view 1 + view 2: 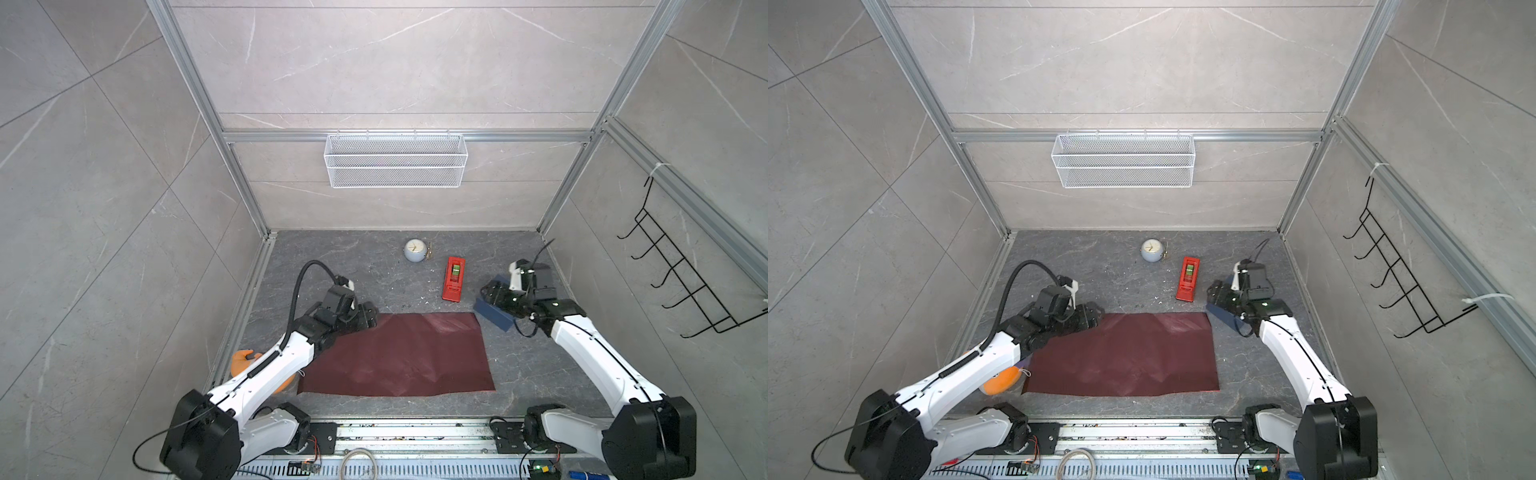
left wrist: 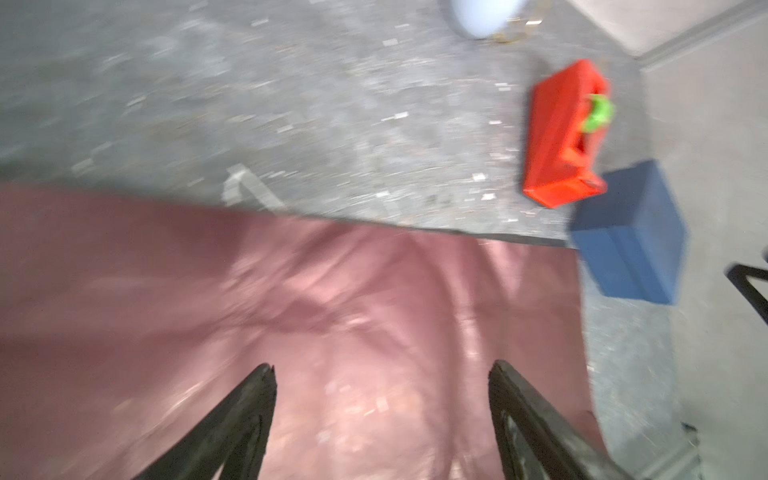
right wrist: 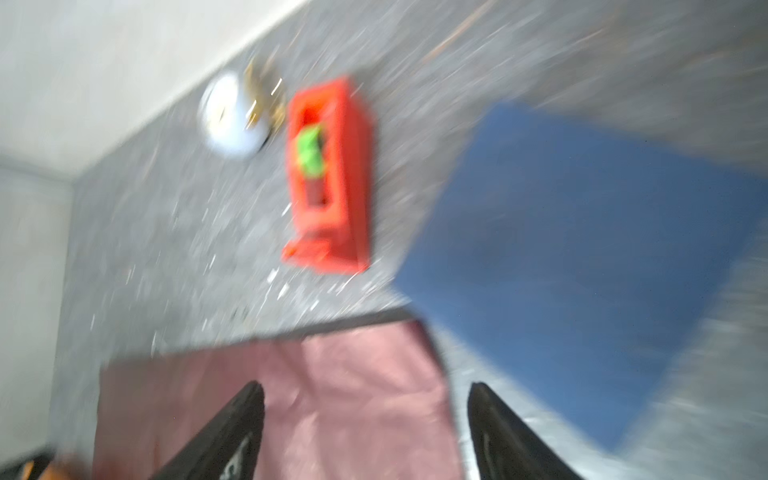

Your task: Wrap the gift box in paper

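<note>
The gift box [image 1: 494,319], a navy-blue block, rests on the grey marbled table [image 1: 332,270] just beside the far right corner of the paper [image 1: 403,357]. It shows in both top views [image 1: 1223,318], partly covered by the right arm. The right wrist view is badly smeared, but there seems to be a thin strip of bare table between the box [image 3: 582,249] and the paper's corner [image 3: 291,395].

The paper lies spread out flat in the middle of the table, its dull maroon side up, lightly creased, with a sliver of bright red along its near edge.

The right gripper [image 3: 365,386] hangs over the box's far end with its jaws spread wide and nothing between them. It is not holding the box. The left gripper [image 2: 382,368] hovers over the left part of the paper, its jaws also released and apart, with only maroon sheet [image 2: 291,311] showing in the gap.

A red tape dispenser [image 1: 453,278] with a green roll stands just beyond the paper, near the box. A small pale clock [image 1: 414,250] sits farther back. An orange object [image 1: 243,361] lies partly hidden under the left arm. A white wire basket [image 1: 395,160] hangs on the back wall and a black hook rack [image 1: 681,270] on the right wall.
</note>
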Motion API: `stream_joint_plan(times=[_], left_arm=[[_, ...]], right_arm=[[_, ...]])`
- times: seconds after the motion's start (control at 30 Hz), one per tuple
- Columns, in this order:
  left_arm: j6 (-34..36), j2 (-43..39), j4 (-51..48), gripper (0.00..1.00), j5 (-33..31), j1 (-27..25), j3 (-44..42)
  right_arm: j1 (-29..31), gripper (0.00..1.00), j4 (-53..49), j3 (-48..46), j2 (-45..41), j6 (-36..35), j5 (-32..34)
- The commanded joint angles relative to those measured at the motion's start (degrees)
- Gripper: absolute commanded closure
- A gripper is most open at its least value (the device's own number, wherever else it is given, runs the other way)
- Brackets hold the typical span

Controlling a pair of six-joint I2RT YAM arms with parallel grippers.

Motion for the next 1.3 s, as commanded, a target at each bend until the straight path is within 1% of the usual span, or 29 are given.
stream_joint_plan(times=[0.0, 0.1, 0.23, 0.33, 0.47, 0.6, 0.73, 0.87, 1.03, 1.17, 1.27], left_arm=[[2.78, 5.34, 4.23, 0.17, 1.35, -4.21, 6.06], [3.61, 10.98, 6.17, 0.17, 2.18, -7.32, 10.56], [6.51, 20.31, 6.84, 0.17, 3.25, -12.23, 19.28], [6.82, 26.98, 7.35, 0.18, 5.18, -14.30, 24.91], [7.26, 35.30, 9.28, 0.19, 8.13, -15.98, 32.30], [8.00, 44.52, 9.59, 0.22, 10.70, -17.01, 42.13], [7.71, 53.15, 8.88, 0.25, 11.73, -17.11, 51.77], [7.65, 60.73, 5.83, 0.27, 11.89, -17.11, 61.99], [7.70, 69.56, 0.88, 0.29, 12.41, -17.11, 74.39], [6.41, 73.85, -1.23, 0.31, 13.84, -17.17, 80.88], [5.28, 76.68, -2.47, 0.33, 14.20, -17.24, 84.88]], right_arm=[[-7.00, 0.19, -4.48, 0.16, 2.12, 1.16, 3.68], [-11.00, 0.18, -1.41, -0.62, 5.95, 3.01, 3.60], [-12.23, 0.17, 2.39, -0.42, 11.74, 4.36, 1.81], [-13.19, 0.18, 5.14, -0.10, 15.35, 4.39, -2.29], [-13.40, 0.20, 6.82, 2.20, 19.13, 2.21, -6.86], [-13.38, 0.21, 7.55, 3.71, 20.08, -0.56, -9.74], [-13.46, 0.22, 6.43, 5.31, 20.47, -2.11, -10.30], [-13.94, 0.22, 5.50, 5.00, 20.35, -1.22, -7.41], [-15.55, 0.22, 6.82, 1.45, 17.67, 1.42, -5.75], [-17.03, 0.22, 8.05, -0.68, 15.22, 2.73, -5.78], [-17.47, 0.23, 8.54, -1.11, 15.22, 3.10, -7.10]])
